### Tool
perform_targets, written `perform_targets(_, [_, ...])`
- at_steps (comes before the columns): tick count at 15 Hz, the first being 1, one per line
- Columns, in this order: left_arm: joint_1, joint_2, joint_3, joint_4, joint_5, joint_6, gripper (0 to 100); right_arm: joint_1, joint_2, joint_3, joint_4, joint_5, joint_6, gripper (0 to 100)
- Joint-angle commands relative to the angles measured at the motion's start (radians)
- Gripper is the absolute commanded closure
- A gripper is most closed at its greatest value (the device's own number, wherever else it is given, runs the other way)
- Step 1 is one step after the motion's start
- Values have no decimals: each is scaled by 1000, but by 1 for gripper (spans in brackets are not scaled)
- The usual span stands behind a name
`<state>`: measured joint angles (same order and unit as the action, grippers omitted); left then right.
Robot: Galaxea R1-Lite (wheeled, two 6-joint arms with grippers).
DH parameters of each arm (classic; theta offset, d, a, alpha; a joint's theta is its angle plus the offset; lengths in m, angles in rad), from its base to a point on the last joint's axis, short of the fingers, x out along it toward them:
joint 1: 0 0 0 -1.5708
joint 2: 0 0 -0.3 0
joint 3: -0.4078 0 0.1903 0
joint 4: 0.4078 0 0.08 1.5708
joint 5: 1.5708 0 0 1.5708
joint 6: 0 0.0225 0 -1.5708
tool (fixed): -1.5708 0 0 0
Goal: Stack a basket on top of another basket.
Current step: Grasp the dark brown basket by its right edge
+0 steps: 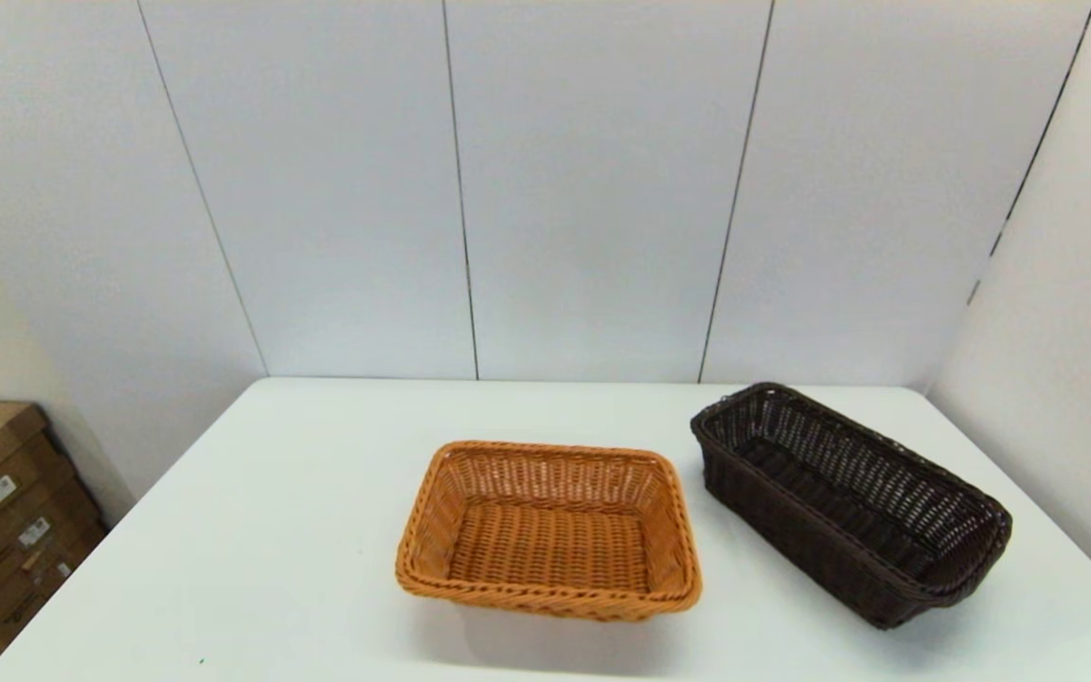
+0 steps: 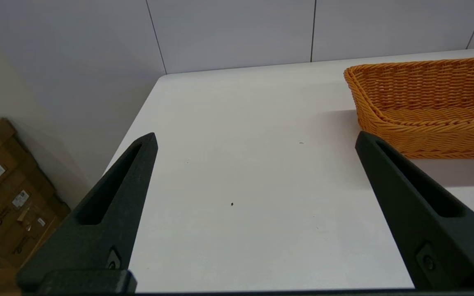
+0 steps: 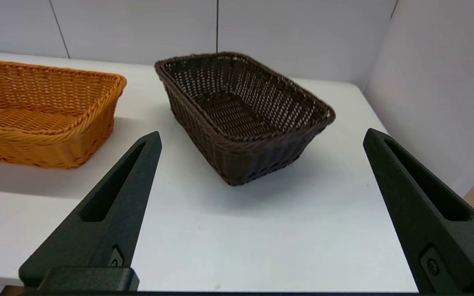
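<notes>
The right gripper point(image 3: 261, 137) hangs above the white table point(image 3: 286, 230) with its two black fingers point(image 3: 109, 201) spread wide apart and nothing between them. Past the fingertips sits the dark brown basket point(image 3: 241, 119), upright and turned at an angle so one corner points toward the gripper, its open-weave walls and woven floor in plain view and its inside bare. The orange basket point(image 3: 43, 115) rests on the same table beside the dark brown basket, near it but not touching, a strip of white table between them, and a pale wall point(image 3: 438, 86) rises on the dark brown basket's other side.
</notes>
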<state>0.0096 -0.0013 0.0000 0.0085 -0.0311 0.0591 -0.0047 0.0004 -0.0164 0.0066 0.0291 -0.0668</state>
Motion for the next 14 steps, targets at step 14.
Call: perform_targets(14, [1, 0, 2, 1, 0, 1, 0, 2, 664, -441, 95, 141, 4, 0])
